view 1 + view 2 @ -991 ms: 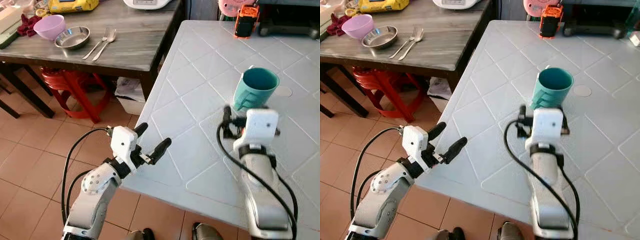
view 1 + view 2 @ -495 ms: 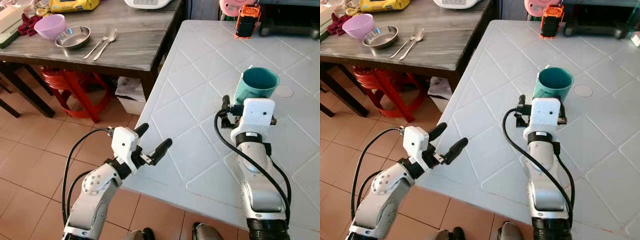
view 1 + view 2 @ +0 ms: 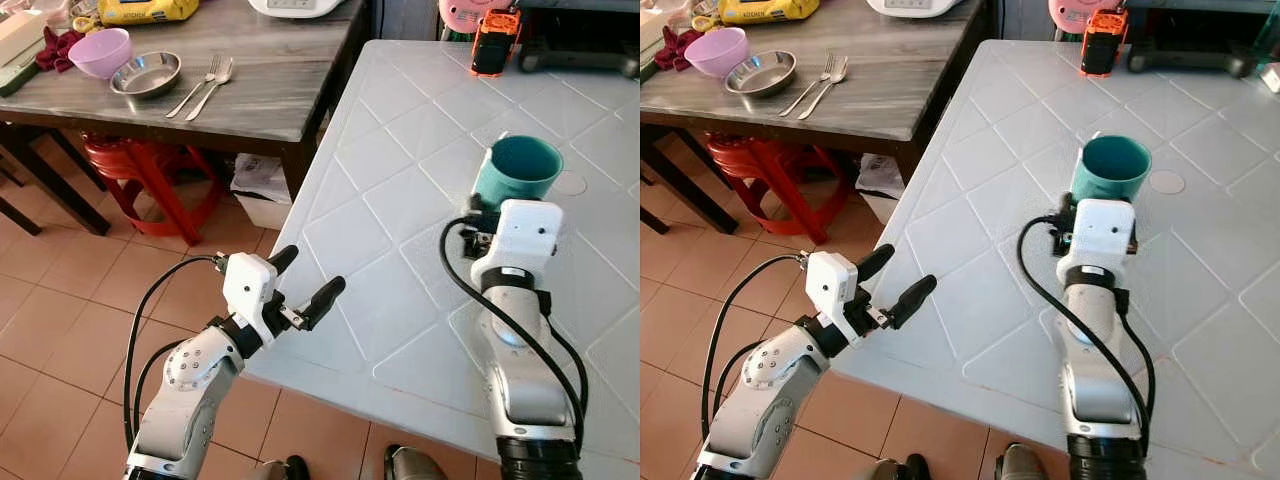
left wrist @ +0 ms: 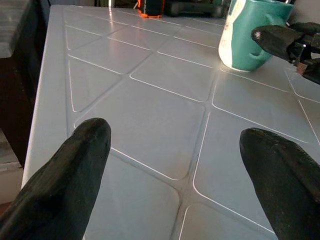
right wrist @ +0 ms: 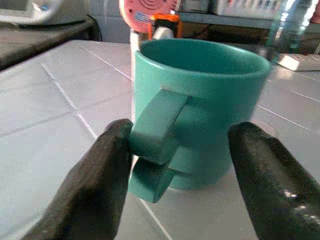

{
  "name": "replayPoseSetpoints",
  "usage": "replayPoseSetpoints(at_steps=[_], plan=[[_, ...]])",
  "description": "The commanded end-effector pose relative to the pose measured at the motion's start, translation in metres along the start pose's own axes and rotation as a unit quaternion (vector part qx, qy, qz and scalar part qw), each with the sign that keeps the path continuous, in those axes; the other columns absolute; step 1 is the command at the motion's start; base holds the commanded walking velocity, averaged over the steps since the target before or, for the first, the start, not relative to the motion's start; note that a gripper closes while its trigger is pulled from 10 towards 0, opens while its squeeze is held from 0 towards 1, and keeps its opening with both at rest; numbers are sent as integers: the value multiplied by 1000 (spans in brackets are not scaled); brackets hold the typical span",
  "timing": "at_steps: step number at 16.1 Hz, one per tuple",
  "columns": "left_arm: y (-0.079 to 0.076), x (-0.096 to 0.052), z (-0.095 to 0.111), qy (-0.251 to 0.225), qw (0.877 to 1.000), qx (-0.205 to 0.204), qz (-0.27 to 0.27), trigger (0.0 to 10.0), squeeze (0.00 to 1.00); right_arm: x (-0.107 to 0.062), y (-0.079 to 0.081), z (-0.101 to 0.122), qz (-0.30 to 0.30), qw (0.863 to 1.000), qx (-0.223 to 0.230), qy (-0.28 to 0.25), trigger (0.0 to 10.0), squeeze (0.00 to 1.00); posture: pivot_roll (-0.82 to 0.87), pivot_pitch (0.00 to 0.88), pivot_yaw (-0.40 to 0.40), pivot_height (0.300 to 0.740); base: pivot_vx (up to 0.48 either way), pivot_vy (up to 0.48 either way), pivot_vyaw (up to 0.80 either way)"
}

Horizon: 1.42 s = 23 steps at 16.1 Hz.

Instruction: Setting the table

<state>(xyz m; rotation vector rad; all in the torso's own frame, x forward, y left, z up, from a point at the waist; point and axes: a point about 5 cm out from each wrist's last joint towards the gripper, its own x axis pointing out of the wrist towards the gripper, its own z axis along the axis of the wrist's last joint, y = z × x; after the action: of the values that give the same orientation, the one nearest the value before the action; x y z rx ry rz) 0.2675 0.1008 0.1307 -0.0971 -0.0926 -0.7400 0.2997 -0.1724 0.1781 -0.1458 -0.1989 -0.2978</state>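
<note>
Teal mug [image 5: 200,105] sits between the spread right pincer [image 5: 180,165] fingers; left pincer [image 3: 306,278] hangs open.

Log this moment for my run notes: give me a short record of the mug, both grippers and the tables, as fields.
mug: teal mug, upright on the white table, handle toward the right gripper
right gripper: open, one finger touching the handle, the other beside the mug's body
left gripper: open, holding nothing, at the white table's near edge
wooden table: holds a purple bowl, a metal bowl, a fork and spoon
</note>
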Motion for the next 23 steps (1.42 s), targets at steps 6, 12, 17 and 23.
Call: replayPoseSetpoints(at_steps=[6, 12, 17, 23], plan=[[1, -3, -1, 8, 1000, 4, 0, 10000, 0, -7, -19, -1, -27, 999, -16, -4, 314, 0, -140, 217, 137, 740, 0, 0, 0], [3, -2, -2, 11, 1000, 7, 3, 10000, 0, -5, -10, 1, -7, 1000, -14, -11, 10000, 0, -139, 210, 139, 740, 0, 0, 0], [4, -3, -3, 15, 1000, 11, 7, 10000, 0, -2, -9, 2, 1, 1000, -13, -14, 10000, 0, -133, 208, 136, 740, 0, 0, 0], [4, -3, -2, 14, 1000, 11, 8, 10000, 0, -3, -12, 2, -3, 1000, -14, -15, 0, 0, -135, 210, 137, 740, 0, 0, 0]])
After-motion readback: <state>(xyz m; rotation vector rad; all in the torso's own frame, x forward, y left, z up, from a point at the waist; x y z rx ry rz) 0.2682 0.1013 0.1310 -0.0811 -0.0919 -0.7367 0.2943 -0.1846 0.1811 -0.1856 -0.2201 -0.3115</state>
